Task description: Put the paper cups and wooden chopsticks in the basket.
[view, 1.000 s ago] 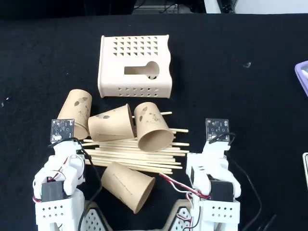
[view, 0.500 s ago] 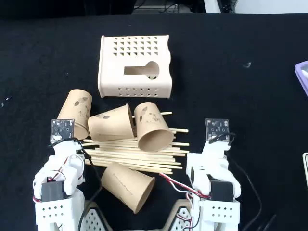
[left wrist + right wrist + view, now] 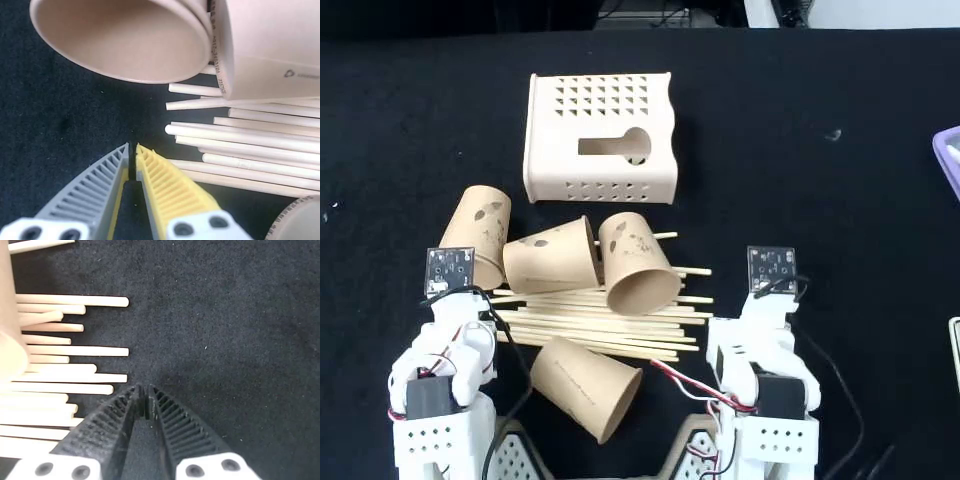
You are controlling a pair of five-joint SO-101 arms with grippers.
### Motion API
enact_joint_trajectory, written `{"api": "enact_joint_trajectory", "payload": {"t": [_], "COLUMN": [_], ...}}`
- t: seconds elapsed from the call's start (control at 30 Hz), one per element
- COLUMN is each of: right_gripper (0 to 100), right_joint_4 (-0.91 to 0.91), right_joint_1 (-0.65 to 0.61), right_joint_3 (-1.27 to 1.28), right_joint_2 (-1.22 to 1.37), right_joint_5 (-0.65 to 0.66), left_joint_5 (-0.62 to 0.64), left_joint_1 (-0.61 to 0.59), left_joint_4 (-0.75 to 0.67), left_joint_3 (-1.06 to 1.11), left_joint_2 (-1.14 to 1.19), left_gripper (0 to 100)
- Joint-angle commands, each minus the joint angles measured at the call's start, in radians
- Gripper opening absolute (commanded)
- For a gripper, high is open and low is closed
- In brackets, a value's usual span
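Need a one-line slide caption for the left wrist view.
Left gripper, shut and empty, over black cloth beside the ends of the wooden chopsticks, a tipped paper cup just ahead.

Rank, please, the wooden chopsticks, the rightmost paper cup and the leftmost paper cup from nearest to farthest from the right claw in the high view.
1. the wooden chopsticks, ends close beside the right claw.
2. the rightmost paper cup, on the pile.
3. the leftmost paper cup, beyond the pile's far end.
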Motion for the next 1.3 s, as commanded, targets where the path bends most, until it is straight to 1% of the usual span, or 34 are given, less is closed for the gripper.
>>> {"api": "enact_joint_trajectory", "payload": {"t": [0.0, 0.13, 0.23, 0.3, 0.33, 0.4, 0.5, 0.6, 0.67, 0.77, 0.87, 0.93, 1.0, 1.07, 1.1, 1.2, 1.27], "right_gripper": [2.6, 2.6, 2.6, 2.6, 2.6, 3.5, 12.2, 23.8, 27.5, 25.6, 23.3, 23.4, 23.4, 23.4, 23.4, 23.5, 23.5], "right_joint_4": [-0.173, -0.548, -0.783, -0.881, -0.914, -0.924, -0.795, -0.575, -0.443, -0.285, -0.129, -0.006, 0.11, 0.196, 0.221, 0.224, 0.192], "right_joint_1": [0.002, 0.084, 0.098, 0.098, 0.098, 0.092, 0.089, 0.031, -0.011, -0.075, -0.143, -0.195, -0.236, -0.252, -0.252, -0.252, -0.252], "right_joint_3": [-0.024, -0.122, -0.171, -0.2, -0.222, -0.292, -0.461, -0.667, -0.82, -1.053, -1.265, -1.394, -1.509, -1.596, -1.624, -1.65, -1.635], "right_joint_2": [-0.091, -0.091, -0.091, -0.091, -0.091, -0.09, -0.082, -0.081, -0.068, 0.047, 0.282, 0.475, 0.654, 0.816, 0.881, 1.035, 1.116], "right_joint_5": [0.002, 0.002, 0.002, 0.006, 0.029, 0.1, 0.141, 0.143, 0.141, 0.141, 0.14, 0.124, 0.084, 0.064, 0.063, 0.061, 0.054], "left_joint_5": [0.003, 0.003, 0.003, 0.0, 0.0, 0.002, 0.003, -0.002, -0.002, -0.003, -0.028, -0.129, -0.278, -0.384, -0.407, -0.408, -0.361], "left_joint_1": [-0.007, -0.004, -0.004, -0.001, -0.001, -0.002, -0.001, -0.001, -0.005, -0.01, -0.018, -0.062, -0.13, -0.183, -0.205, -0.265, -0.295], "left_joint_4": [0.003, 0.003, 0.003, 0.003, 0.003, 0.003, 0.003, 0.003, 0.002, 0.0, -0.052, -0.091, -0.13, -0.166, -0.183, -0.245, -0.273], "left_joint_3": [0.021, 0.021, 0.021, 0.021, 0.021, 0.021, 0.021, 0.021, 0.021, 0.021, -0.021, -0.09, -0.173, -0.239, -0.269, -0.36, -0.404], "left_joint_2": [-0.002, -0.002, -0.002, -0.002, -0.002, -0.002, -0.002, -0.002, -0.002, -0.002, -0.002, -0.002, -0.002, -0.002, -0.002, -0.002, -0.002], "left_gripper": [3, 3, 3, 3, 3, 3, 3, 3, 3, 3, 3, 3, 3, 3, 3, 3, 9]}}
